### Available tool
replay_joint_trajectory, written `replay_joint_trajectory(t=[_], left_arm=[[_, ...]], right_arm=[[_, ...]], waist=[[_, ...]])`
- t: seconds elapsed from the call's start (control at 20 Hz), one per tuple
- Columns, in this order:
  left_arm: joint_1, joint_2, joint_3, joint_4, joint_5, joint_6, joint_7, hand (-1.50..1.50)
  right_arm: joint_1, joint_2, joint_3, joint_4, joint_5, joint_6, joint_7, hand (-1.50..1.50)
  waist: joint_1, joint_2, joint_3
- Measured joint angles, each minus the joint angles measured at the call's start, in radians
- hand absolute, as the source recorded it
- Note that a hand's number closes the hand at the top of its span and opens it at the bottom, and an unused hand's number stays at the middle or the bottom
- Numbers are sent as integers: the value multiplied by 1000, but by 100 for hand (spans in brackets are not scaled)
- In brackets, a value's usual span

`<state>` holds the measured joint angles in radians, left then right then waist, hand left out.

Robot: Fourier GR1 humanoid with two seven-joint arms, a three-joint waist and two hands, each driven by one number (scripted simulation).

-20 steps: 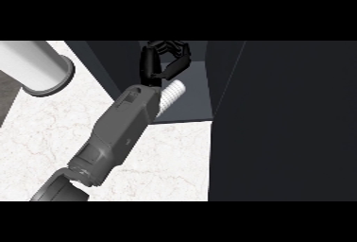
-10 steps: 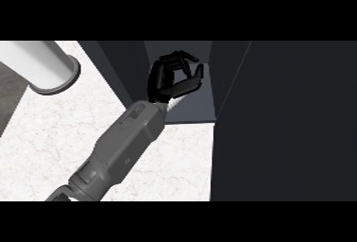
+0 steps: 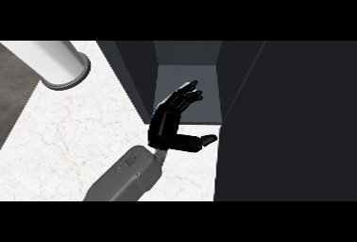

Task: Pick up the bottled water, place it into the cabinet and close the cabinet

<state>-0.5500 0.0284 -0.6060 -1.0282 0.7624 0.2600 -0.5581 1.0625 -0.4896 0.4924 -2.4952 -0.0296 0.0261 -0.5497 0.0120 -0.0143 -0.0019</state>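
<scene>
Hand (image 3: 170, 124) at frame center, fingers straight and together, holding nothing, reaching into cabinet (image 3: 187, 80) opening. Bottled water not visible, prob. hidden behind hand. Dark door panel (image 3: 286, 123) just right of thumb, standing open.

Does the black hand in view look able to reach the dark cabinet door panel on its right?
Probably yes. The black hand is open and holds nothing, at the mouth of the grey cabinet. Its thumb nearly meets the dark door panel, with nothing between.
</scene>
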Motion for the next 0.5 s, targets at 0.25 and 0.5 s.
replay_joint_trajectory(t=[0.25, 0.5], left_arm=[[236, 83, -67, -215, -31, 49, -29, -150], [458, 219, -82, -412, -27, 29, -74, -150]], right_arm=[[10, -12, 17, -1, 10, -25, -9, -150], [4, -80, 26, 1, 22, 2, -16, 150]], waist=[[13, -2, 0], [22, 0, -1]])
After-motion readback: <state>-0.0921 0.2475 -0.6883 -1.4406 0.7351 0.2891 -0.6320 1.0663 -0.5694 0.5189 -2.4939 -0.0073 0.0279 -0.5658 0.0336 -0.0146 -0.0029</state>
